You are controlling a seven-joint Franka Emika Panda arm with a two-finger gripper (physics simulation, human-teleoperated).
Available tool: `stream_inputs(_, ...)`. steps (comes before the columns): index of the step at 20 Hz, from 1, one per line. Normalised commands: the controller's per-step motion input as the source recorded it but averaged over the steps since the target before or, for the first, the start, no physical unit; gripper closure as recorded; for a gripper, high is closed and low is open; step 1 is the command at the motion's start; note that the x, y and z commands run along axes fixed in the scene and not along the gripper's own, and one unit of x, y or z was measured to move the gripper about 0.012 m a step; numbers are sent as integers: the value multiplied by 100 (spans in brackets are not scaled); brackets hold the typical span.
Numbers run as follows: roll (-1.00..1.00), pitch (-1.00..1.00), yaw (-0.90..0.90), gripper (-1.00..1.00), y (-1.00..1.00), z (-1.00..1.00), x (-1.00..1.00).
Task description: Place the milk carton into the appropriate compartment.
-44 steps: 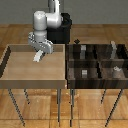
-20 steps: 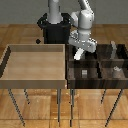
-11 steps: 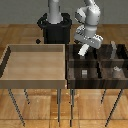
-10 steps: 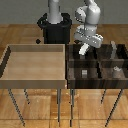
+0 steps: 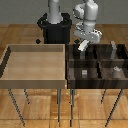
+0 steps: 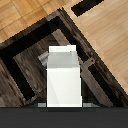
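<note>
The milk carton (image 5: 82, 47) is a slim whitish box, held tilted in my gripper (image 5: 84, 44) above the back compartment of the dark bin (image 5: 95, 80) nearest the light bin. The gripper is shut on it. In the wrist view the carton (image 6: 64, 75) fills the middle, with a dark, wood-walled compartment (image 6: 30, 70) right below it. The fingertips are mostly hidden behind the carton's sides.
A light wooden bin (image 5: 35, 62) stands at the exterior view's left, touching the dark bin. The dark bin has several compartments; small pale grey blocks (image 5: 84, 73) (image 5: 116, 70) (image 5: 114, 48) sit in some. The robot's black base (image 5: 55, 27) is behind both.
My gripper carried the carton from over the light bin across to the dark bin's back compartments, then rose slightly in the last half second.
</note>
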Motion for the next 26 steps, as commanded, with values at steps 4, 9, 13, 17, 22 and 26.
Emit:
stream_inputs(4,0,0,0,100,0,-25,-25)
stream_inputs(9,0,0,0,100,0,-80,0)
stream_inputs(13,0,0,0,100,0,-25,0)
stream_inputs(17,0,0,0,100,0,0,0)
stream_inputs(22,0,0,0,100,0,0,40)
stream_inputs(26,0,0,0,-100,0,0,0)
